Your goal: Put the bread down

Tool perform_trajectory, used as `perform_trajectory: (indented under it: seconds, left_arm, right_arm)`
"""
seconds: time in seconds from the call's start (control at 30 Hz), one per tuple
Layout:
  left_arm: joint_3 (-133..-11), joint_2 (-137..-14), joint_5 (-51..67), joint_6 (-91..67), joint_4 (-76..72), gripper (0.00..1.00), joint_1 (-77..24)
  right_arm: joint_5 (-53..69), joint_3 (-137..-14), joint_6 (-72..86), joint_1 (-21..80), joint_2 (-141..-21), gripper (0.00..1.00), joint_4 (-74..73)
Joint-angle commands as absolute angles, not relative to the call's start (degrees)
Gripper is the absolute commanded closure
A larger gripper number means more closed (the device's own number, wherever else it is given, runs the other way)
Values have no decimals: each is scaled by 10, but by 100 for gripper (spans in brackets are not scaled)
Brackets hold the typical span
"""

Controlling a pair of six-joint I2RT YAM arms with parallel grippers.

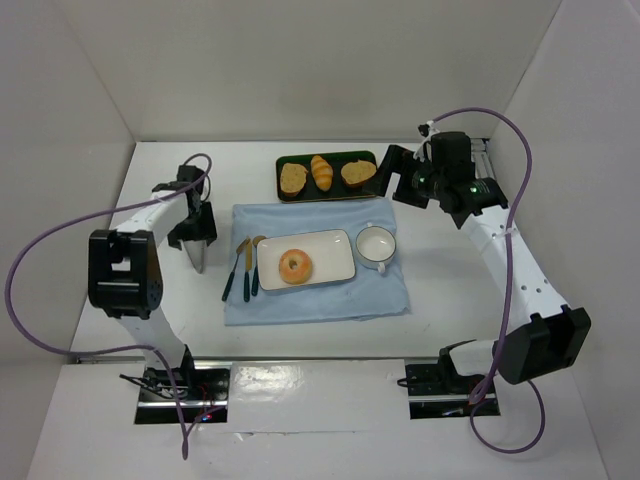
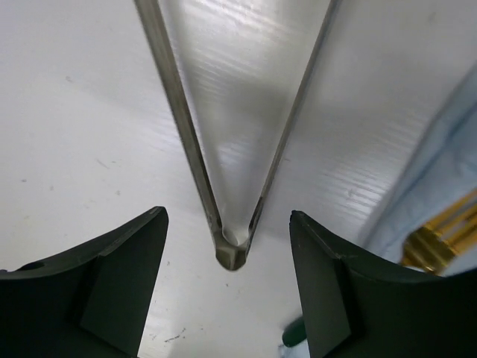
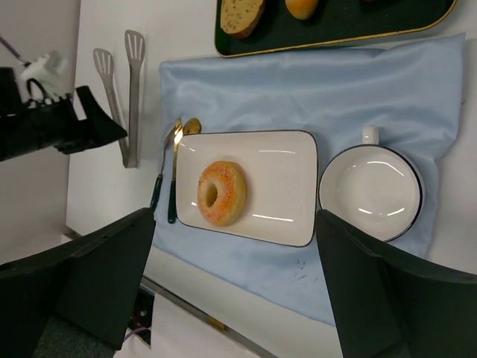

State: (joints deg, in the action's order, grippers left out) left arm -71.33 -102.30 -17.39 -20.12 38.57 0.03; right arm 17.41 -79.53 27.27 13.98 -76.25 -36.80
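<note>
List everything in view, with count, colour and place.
bun: 1, orange-brown, on plate
plate: 1, white, on cloth
cup: 1, white, right of plate
cutlery: 3, gold and green, left of plate
cloth: 1, pale blue, centre
tray: 1, dark, behind cloth
toast: 2, brown, on tray
roll: 1, golden, between toast
tongs: 1, metal, left of cloth
left gripper: 1, black, open over tongs
right gripper: 1, black, open, by tray

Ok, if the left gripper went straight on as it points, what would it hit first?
Probably the hinged end of the silver metal tongs, lying on the white table between the left gripper's fingers.
</note>
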Motion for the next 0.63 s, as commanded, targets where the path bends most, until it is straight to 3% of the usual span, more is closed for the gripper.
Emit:
perform_trajectory:
  seconds: [0.0, 0.37, 0.6]
  left_arm:
    - [-758, -947, -173, -221, 403, 21, -17]
    - [-766, -662, -91, -348, 408, 24, -114]
    - [-761, -580, -32, -409, 433, 24, -170]
  right_arm:
    - [177, -788, 273, 135, -737, 5, -355]
    - [184, -755, 312, 141, -766, 1, -351]
    - [118, -757, 342, 186, -764, 0, -326]
